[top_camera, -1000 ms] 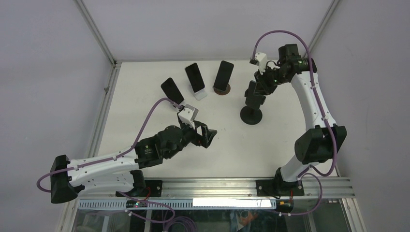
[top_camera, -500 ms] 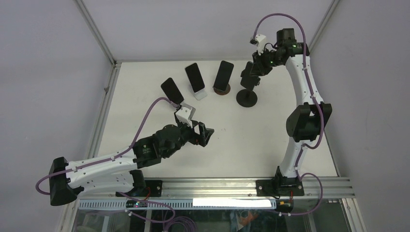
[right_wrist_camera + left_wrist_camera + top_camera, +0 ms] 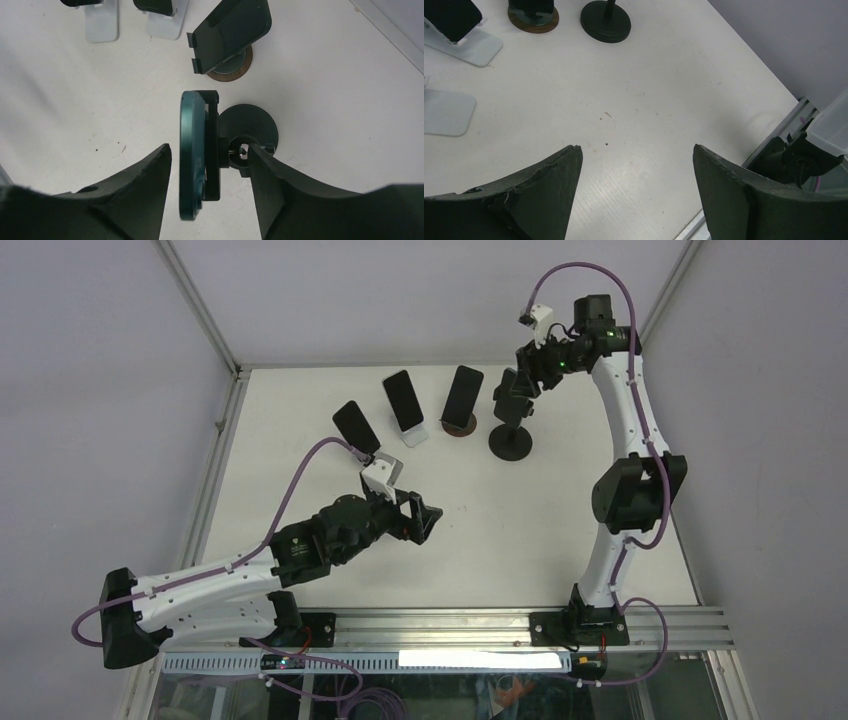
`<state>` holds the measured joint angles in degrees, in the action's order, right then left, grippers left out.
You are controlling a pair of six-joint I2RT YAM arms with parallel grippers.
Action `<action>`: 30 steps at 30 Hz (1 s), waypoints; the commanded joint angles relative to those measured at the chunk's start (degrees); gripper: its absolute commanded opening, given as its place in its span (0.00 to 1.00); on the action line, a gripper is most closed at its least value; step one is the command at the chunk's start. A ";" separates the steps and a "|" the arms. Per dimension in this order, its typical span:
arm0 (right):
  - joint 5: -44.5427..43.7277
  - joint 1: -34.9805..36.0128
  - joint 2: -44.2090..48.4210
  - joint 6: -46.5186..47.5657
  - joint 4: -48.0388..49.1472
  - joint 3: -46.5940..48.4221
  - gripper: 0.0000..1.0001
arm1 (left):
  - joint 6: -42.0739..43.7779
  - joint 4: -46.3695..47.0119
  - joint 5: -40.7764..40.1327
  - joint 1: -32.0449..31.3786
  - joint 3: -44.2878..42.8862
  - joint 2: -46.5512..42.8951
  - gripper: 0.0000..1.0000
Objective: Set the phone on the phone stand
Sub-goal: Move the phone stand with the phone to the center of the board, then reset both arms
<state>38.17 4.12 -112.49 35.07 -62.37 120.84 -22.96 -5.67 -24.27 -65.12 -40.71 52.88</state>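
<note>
A teal phone point(image 3: 191, 150) stands edge-on in the cradle of the black phone stand point(image 3: 255, 125), whose round base rests on the white table. My right gripper point(image 3: 209, 148) is open around both: the left finger is clear of the phone and the right finger sits against the stand's joint. From above, this phone point(image 3: 506, 390) and stand point(image 3: 510, 443) sit at the back of the table, under the right gripper point(image 3: 520, 380). My left gripper point(image 3: 425, 520) hovers open over the table's middle, and nothing lies between its fingers point(image 3: 559, 170).
Three more phones lean on stands along the back: one at the left point(image 3: 357, 427), one on a white stand point(image 3: 403, 400), and one on a brown round stand point(image 3: 463, 393), close to the black stand. The metal rail point(image 3: 480, 620) runs along the near edge.
The right arm carried the black stand and phone toward the back of the table, then its jaws opened. The left arm barely shifted.
</note>
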 commanded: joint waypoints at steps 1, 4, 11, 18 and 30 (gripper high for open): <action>0.31 -0.99 9.06 -1.79 1.13 -0.88 0.65 | -0.93 -2.55 5.94 0.78 -5.99 0.44 0.83; 0.24 -2.21 13.46 -1.81 0.76 -3.66 0.76 | -0.22 -4.35 8.17 1.27 -8.98 0.98 0.89; 0.67 -6.02 23.51 -0.94 -0.96 -9.96 0.91 | 0.41 -7.32 14.42 7.40 -12.85 -0.94 0.96; -3.11 -8.25 38.63 -3.27 1.99 -21.82 0.99 | 3.17 -15.87 15.76 11.72 -20.03 -1.27 0.99; -8.30 -8.51 53.80 -20.92 1.22 -26.00 0.99 | 7.38 -29.07 9.89 17.40 -32.01 -4.51 0.99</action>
<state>29.32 -4.03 -59.88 20.14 -59.81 91.05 -18.44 -29.74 -12.51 -48.47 -67.77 50.00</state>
